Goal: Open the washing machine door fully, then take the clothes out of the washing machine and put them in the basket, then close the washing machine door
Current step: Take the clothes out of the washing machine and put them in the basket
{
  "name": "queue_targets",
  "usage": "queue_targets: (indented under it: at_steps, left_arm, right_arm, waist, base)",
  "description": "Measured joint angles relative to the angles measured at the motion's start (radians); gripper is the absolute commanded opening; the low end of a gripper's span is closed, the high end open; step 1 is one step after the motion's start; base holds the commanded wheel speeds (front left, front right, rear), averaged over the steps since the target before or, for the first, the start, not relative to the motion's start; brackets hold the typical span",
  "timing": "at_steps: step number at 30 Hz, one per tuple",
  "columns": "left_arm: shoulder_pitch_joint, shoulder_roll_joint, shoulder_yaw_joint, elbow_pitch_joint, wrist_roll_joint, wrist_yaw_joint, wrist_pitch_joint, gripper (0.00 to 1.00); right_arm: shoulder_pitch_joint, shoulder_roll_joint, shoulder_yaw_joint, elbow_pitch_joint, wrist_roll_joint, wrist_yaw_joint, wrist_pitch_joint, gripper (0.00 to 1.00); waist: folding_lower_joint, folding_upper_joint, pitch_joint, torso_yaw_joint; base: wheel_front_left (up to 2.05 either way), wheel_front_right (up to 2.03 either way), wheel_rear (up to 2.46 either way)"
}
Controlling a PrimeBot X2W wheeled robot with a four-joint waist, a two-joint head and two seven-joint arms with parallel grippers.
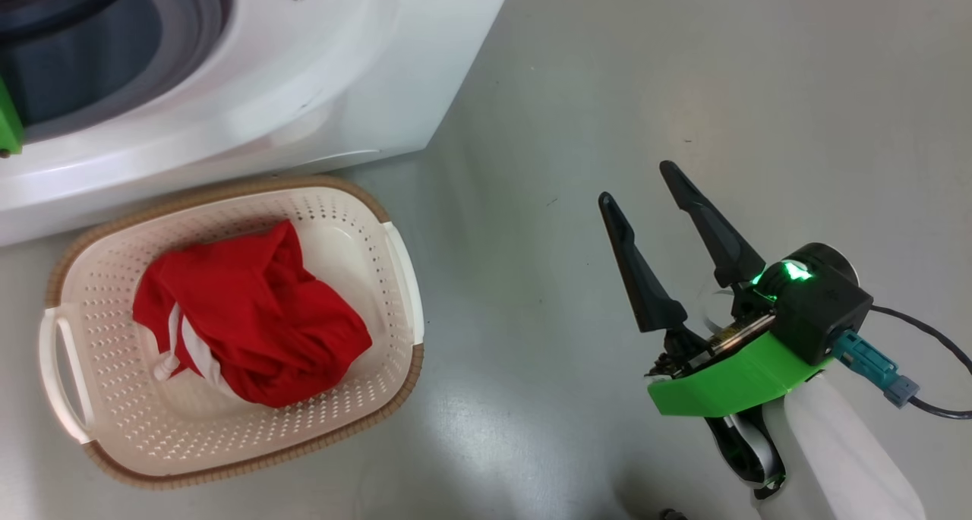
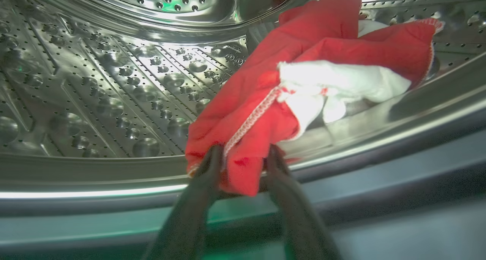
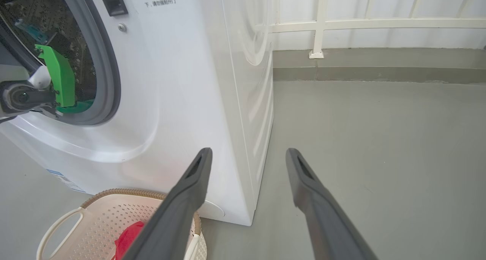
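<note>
A crumpled red-and-white garment (image 2: pixel 311 74) lies in the perforated steel drum (image 2: pixel 114 93), filling the upper right and centre of the left wrist view and resting against the drum's front lip. Its lowest red fold hangs at the bottom centre, between the two dark fingers (image 2: pixel 197 199) of the left gripper (image 2: pixel 245 153). Both tips stand on either side of the fold, and the fingers are still closing, not yet shut on the cloth.

In the head view, a second red garment (image 1: pixel 250 315) with white stripes sits bunched in the middle of the cream basket (image 1: pixel 357 224) at the lower left. The basket stands on the grey floor (image 1: pixel 683 87), just in front of the white washing machine (image 1: pixel 342 87) at the upper left.

The right gripper (image 1: pixel 636 182) hangs at the lower right, well apart from the basket, its fingers spread wide and holding nothing.
</note>
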Motion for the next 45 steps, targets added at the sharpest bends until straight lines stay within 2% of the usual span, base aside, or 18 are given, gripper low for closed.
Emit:
queue_targets:
  at_steps: [4,9,16,20,23,26,32,38,45]
  left_arm:
    - [0.0,0.0,-0.002,0.002,0.0,0.016,-0.012,0.0]
    - [-0.001,0.0,0.005,0.001,-0.012,0.026,-0.076,0.0]
    - [0.005,-0.016,0.045,-0.018,-0.073,0.023,-0.205,0.0]
    - [0.031,-0.04,0.062,-0.052,-0.096,0.004,-0.252,0.0]
    - [0.075,-0.047,0.068,-0.114,-0.107,-0.001,-0.267,0.0]
    - [0.133,-0.056,0.095,-0.236,-0.106,0.01,-0.267,0.0]
    - [0.289,-0.102,0.15,-0.436,-0.106,0.017,-0.27,0.0]
    - [0.411,-0.153,0.179,-0.536,-0.091,0.015,-0.27,0.0]
    - [0.505,-0.183,0.208,-0.609,-0.073,-0.004,-0.27,0.0]
  right_arm:
    - [0.0,-0.003,0.006,-0.004,0.002,0.0,0.0,1.0]
    - [0.0,-0.009,0.01,-0.005,0.002,0.0,0.0,1.0]
    - [0.0,-0.02,0.01,-0.003,0.002,0.0,0.0,1.0]
    - [0.0,-0.024,0.009,-0.002,0.002,0.0,0.0,1.0]
    - [0.0,-0.026,0.008,-0.002,0.002,0.0,0.0,1.0]
    - [0.0,-0.029,0.006,0.002,0.002,0.0,0.0,1.0]
    - [0.001,-0.033,0.013,0.012,0.002,0.0,0.0,1.0]
    - [0.012,-0.037,0.009,0.018,0.002,0.0,0.0,1.0]
    - [0.053,-0.042,-0.003,0.022,0.001,0.0,0.0,1.0]
  waist:
    - [0.0,0.0,0.0,-0.004]
    - [0.0,0.0,-0.006,-0.002]
    - [0.0,0.0,-0.022,0.013]
    - [0.0,0.0,-0.035,0.029]
    - [0.0,0.0,-0.048,0.04]
    - [0.0,0.0,-0.063,0.05]
    - [0.0,0.0,-0.101,0.072]
    - [0.0,0.0,-0.154,0.091]
    - [0.0,0.0,-0.22,0.115]
  base:
    - [0.0,0.0,0.0]
    - [0.0,0.0,0.0]
    - [0.0,0.0,0.0]
    - [0.0,0.0,0.0]
    - [0.0,0.0,0.0]
    - [0.0,0.0,0.0]
    - [0.0,0.0,0.0]
    - [0.0,0.0,0.0]
    - [0.0,0.0,0.0]
